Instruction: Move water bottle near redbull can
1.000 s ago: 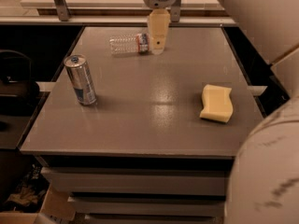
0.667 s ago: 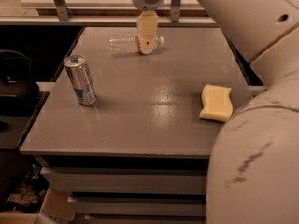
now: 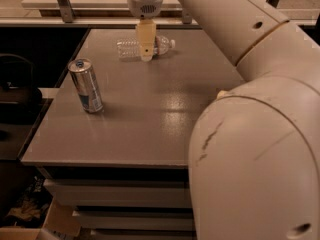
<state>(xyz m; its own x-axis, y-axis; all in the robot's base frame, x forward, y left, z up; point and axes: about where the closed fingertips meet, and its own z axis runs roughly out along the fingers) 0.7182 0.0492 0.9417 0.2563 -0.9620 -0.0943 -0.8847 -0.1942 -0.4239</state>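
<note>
A large cream robot arm (image 3: 250, 149) fills the right side of the view and reaches to the far end of a grey table (image 3: 160, 109). At its tip the gripper (image 3: 145, 54) points down at a tilt. Directly beneath it, the water bottle (image 3: 127, 48) lies on its side, white cap to the gripper's right. Whether the gripper is open or clamped on the bottle cannot be told.

The redbull can (image 3: 86, 85) stands upright, well apart from the gripper, nearer the camera and to its left.

The clear, ribbed bottle looks light and thin-walled; it would likely dent under a hard squeeze and could roll. The ribbed middle seems the best place to grip.

No writing is readable on the bottle or the can.
</note>
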